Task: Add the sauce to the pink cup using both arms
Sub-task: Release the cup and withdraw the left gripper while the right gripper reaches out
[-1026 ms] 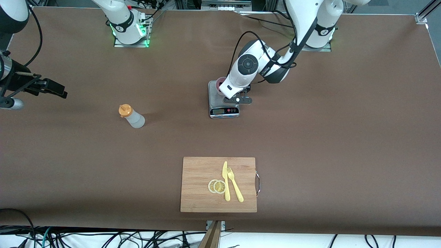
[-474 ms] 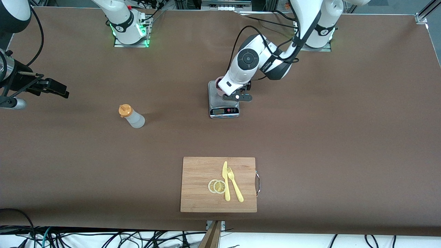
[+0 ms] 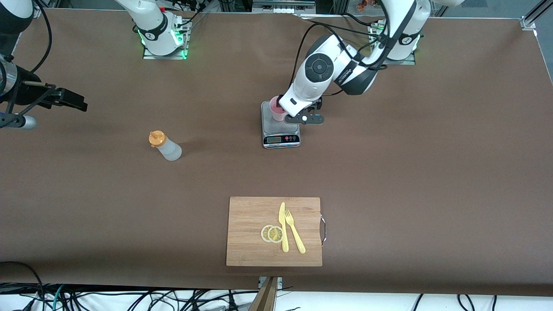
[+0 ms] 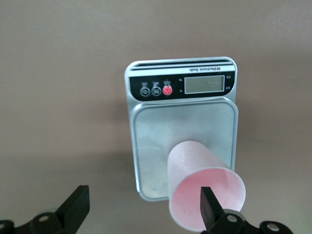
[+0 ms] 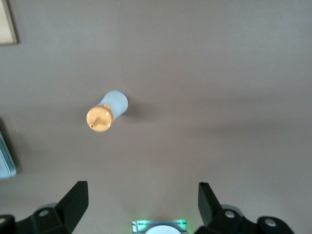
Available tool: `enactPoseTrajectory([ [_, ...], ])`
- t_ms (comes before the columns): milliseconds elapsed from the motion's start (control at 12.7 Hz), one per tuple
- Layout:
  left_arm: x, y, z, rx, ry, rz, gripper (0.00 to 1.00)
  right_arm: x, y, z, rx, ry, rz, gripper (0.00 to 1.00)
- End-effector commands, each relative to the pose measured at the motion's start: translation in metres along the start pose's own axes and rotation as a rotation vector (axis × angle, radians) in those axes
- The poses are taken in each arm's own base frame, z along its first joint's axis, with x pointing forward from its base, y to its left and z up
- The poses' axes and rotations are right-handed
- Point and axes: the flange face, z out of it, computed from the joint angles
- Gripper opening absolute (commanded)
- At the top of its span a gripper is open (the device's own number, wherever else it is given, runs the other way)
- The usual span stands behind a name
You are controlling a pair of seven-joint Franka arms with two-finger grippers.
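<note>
Here, the pink cup [image 3: 276,110] is being shown upright on the metal plate of a small kitchen scale [image 3: 281,129], just above the middle of the front view. The scale's display strip is facing the front camera, and the cup is standing at the plate's edge farthest from that camera. In the left wrist view the cup [image 4: 204,190] is seen from above, in the lower right of the frame, with its pink inside showing.

The left gripper [image 3: 304,117] is being held over the scale, beside the cup. Its 2 fingers [image 4: 210,210] are spread wide — nothing is being gripped between them, and 1 finger is overlapping the cup's rim in the left wrist view.

The sauce [image 3: 165,146] is standing upright on the brown table [image 3: 410,172], left of centre in the front view and toward the right arm's end, well apart from the scale. Its orange cap is being seen from above in the right wrist view [image 5: 101,117].

The right gripper [image 3: 65,100] is being held at the left edge of the front view, with its fingers [image 5: 74,201] wide apart and nothing in them.

A wooden cutting board [image 3: 250,250] is lying in the lower middle of the front view, nearer to the camera than the scale. On it are 2 lemon slices [image 3: 272,233], a yellow knife [image 3: 283,226] and a yellow fork [image 3: 294,236].
</note>
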Motion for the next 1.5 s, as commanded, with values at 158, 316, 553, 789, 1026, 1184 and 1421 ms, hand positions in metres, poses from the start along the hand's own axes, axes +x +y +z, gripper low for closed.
enactPoseTrajectory([
  [158,0.032,-0.073,-0.09,-0.026,0.04,-0.119,1.0,-0.012,0.013,-0.004,0.022,-0.03,-0.226,1.0],
  [316,0.047,-0.111,-0.134,-0.064,0.098,-0.19,1.0,-0.018,0.016,0.003,0.029,-0.035,-0.298,1.0],
  [553,0.061,-0.174,-0.176,-0.061,0.119,-0.285,1.0,-0.017,0.031,0.027,0.11,-0.044,-0.457,0.99],
  [789,0.065,-0.242,-0.215,0.025,0.175,-0.197,1.0,-0.018,0.059,0.086,0.285,-0.058,-0.638,0.97],
  [1026,0.062,-0.323,-0.243,0.107,0.171,-0.14,1.0,-0.011,0.081,0.128,0.384,0.014,-0.773,0.97],
  [1184,0.064,-0.387,-0.255,0.097,0.164,-0.117,1.0,-0.001,0.096,0.154,0.478,0.096,-0.872,0.97],
  [1421,0.061,-0.447,-0.265,0.09,0.163,-0.093,1.0,0.012,0.102,0.195,0.62,0.248,-0.993,0.97],
])
